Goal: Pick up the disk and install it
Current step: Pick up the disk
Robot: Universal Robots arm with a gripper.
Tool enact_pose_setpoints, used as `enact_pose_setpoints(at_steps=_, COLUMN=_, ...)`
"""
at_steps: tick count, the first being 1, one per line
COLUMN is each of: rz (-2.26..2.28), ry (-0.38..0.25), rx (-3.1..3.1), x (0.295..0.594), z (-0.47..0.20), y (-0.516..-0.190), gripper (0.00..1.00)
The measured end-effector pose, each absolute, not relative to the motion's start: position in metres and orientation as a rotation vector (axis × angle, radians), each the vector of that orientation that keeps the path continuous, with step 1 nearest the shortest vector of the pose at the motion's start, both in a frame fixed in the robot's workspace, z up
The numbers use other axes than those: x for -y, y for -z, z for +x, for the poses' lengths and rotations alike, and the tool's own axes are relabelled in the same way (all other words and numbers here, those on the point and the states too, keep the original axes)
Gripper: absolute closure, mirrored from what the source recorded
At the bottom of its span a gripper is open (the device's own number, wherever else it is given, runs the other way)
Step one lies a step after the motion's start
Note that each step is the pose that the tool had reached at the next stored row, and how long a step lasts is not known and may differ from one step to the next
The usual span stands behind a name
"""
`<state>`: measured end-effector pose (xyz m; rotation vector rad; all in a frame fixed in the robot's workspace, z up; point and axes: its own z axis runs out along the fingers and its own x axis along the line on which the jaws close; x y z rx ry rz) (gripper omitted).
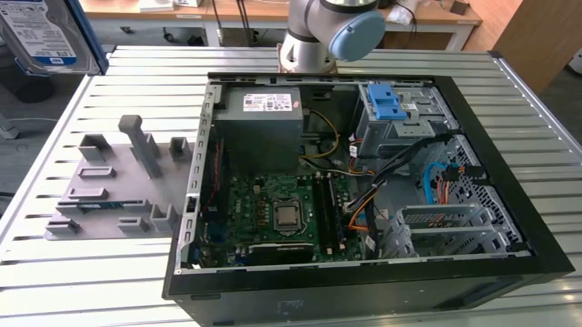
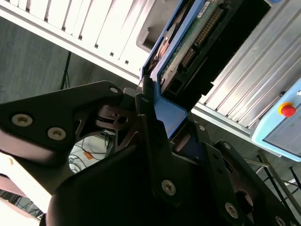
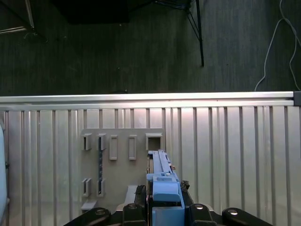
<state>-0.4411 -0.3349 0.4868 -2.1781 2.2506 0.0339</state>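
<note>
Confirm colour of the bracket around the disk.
Blue; disk bracket shows best in the first wrist view.

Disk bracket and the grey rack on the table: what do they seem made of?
Disk bracket: likely plastic; solid blue, smooth, moulded edges. Grey rack: probably matt plastic, uniformly dull grey with blocky slots, though painted metal cannot be excluded.

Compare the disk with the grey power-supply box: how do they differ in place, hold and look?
The disk is held above the table, clamped by the fingers; the power-supply box sits inside the open computer case, ungripped. The disk has a blue bracket and a blue-and-white label; the power-supply box has no bracket and a white sticker. Both are rectangular, metallic and labelled.
</note>
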Motion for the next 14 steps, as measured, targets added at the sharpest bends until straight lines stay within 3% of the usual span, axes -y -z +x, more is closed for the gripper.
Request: enact_pose_setpoints(at_steps=14, rz=-2.178, ry=-0.034, rx=-2.25, x=0.342, z=-0.431, y=-0.487, gripper=0.64)
